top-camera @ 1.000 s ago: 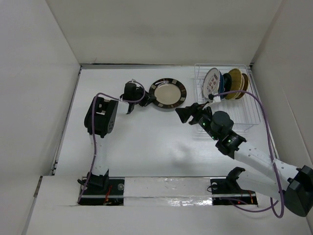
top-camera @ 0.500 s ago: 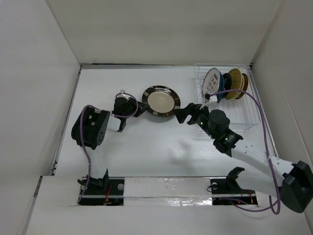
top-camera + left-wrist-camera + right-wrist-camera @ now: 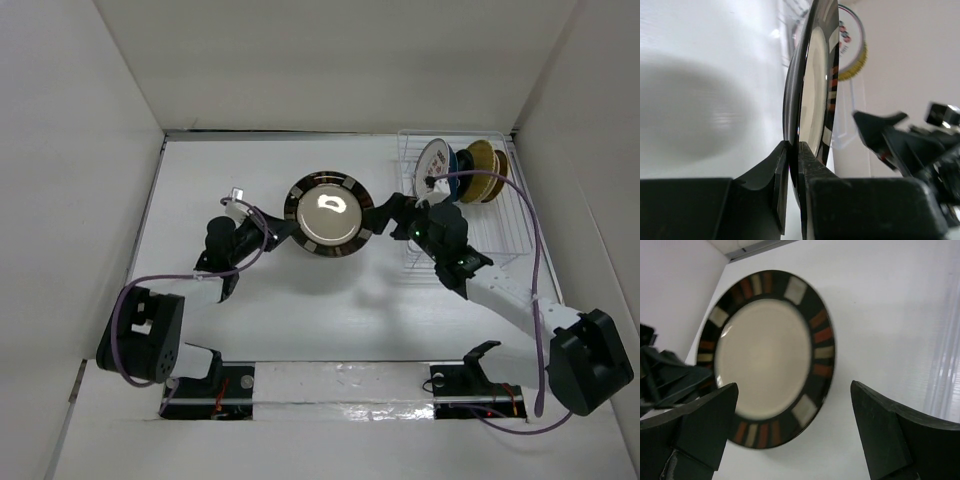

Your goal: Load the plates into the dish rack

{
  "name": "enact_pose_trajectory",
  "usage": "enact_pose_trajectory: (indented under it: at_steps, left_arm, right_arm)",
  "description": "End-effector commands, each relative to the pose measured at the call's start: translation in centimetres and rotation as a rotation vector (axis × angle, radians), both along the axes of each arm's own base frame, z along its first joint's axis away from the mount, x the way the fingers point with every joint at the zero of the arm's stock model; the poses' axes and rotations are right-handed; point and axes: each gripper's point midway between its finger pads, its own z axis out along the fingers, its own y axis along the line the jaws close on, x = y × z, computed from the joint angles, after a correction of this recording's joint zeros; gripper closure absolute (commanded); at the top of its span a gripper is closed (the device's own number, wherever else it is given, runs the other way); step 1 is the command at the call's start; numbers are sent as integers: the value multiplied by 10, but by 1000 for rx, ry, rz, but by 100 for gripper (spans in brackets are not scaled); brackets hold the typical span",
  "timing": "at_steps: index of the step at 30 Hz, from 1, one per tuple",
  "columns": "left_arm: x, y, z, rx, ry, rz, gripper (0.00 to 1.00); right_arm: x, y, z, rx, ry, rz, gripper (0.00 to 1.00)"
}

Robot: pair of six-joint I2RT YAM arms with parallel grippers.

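The rack point(image 3: 470, 225) stands at the far right corner of the table point(image 3: 230, 165), and some plates are already upright in its back part: a white plate point(image 3: 432, 160) with red marks nearest to its left side, then a blue plate point(image 3: 452, 170), and further right a yellow plate point(image 3: 484, 165). The black-rimmed plate point(image 3: 328, 216) is not in the rack; it is out to the left of the rack, near its left side but clear of the wires. It is off the table, with its cream face turned up, and its shadow lies on the table just below it. The left gripper point(image 3: 275, 228) is on the side of this plate away from the rack and it is closed on the rim. In the left wrist view the plate point(image 3: 812, 95) is seen edge-on and the two fingers point(image 3: 781, 185) pinch the dark rim between them, one on each face. The right gripper point(image 3: 385, 213) is between the plate and the rack, just beside the plate's rim on the rack side. Its jaws stand wide apart and they hold nothing. In the right wrist view the plate point(image 3: 767, 357) fills the space ahead of the two spread fingers point(image 3: 705, 425), and I cannot tell whether either finger touches the rim.
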Motion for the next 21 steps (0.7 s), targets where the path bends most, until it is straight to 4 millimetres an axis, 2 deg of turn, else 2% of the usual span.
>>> enact_pose_trajectory:
  at_steps: [1, 6, 11, 12, 15, 16, 18, 19, 21]
  left_arm:
    - [-23, -11, 92, -96, -319, -113, 100]
    - [-41, -10, 109, -97, -370, -149, 100]
    - [-48, -16, 117, -86, -393, -208, 100]
    - [-50, -17, 118, -94, -391, -223, 100]
    - [-57, -19, 131, -116, -428, -253, 100]
    - [-58, -19, 133, -116, -430, -258, 100]
    - [-60, -19, 140, -108, -451, -262, 100]
    - [-58, -19, 136, -81, -444, -262, 100]
    - [-54, -16, 140, -51, -454, -232, 100]
  right_arm:
    - [14, -7, 14, 53, -2, -15, 0]
    - [21, 8, 1, 67, 58, 105, 0]
    - [5, 40, 17, 122, -9, 349, 2]
    - [3, 44, 18, 139, -7, 378, 4]
    - [-7, 58, 22, 207, -9, 479, 18]
    - [-10, 62, 29, 231, -43, 511, 38]
    - [-17, 68, 29, 275, -25, 568, 58]
    - [-18, 70, 35, 291, -49, 586, 76]
    - [-21, 71, 36, 321, -36, 594, 95]
